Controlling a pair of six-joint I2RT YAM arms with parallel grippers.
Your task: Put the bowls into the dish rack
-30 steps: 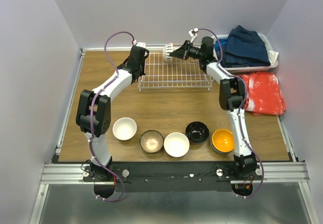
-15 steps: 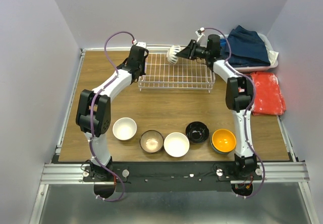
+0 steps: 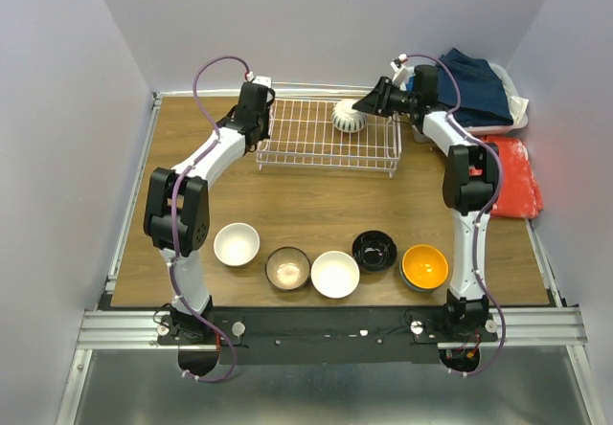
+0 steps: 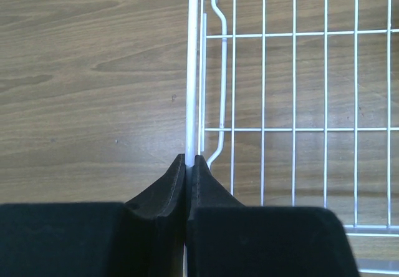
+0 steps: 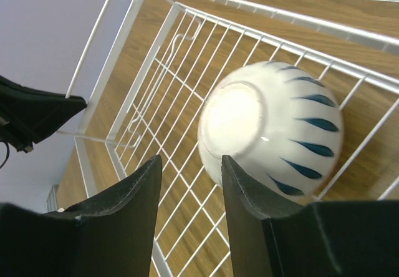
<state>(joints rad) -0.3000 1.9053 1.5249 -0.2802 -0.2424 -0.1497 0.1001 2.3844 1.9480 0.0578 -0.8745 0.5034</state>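
The white wire dish rack stands at the back of the table. A white bowl with blue stripes lies upside down in its back right part. It is right of centre in the right wrist view. My right gripper is open and empty just right of this bowl, its jaws apart. My left gripper is shut on the rack's left rim wire, fingertips pinched on it. On the near table stand a white bowl, a tan-brown bowl, another white bowl, a glossy black bowl and an orange bowl.
A white basket of blue clothes sits at the back right corner. A red cloth lies in front of it at the right edge. Purple-grey walls close in the table on three sides.
The striped bowl went from my right gripper's hold above the rack's back edge down into the rack. My right gripper opened and drew back to the right. The left gripper kept its hold.
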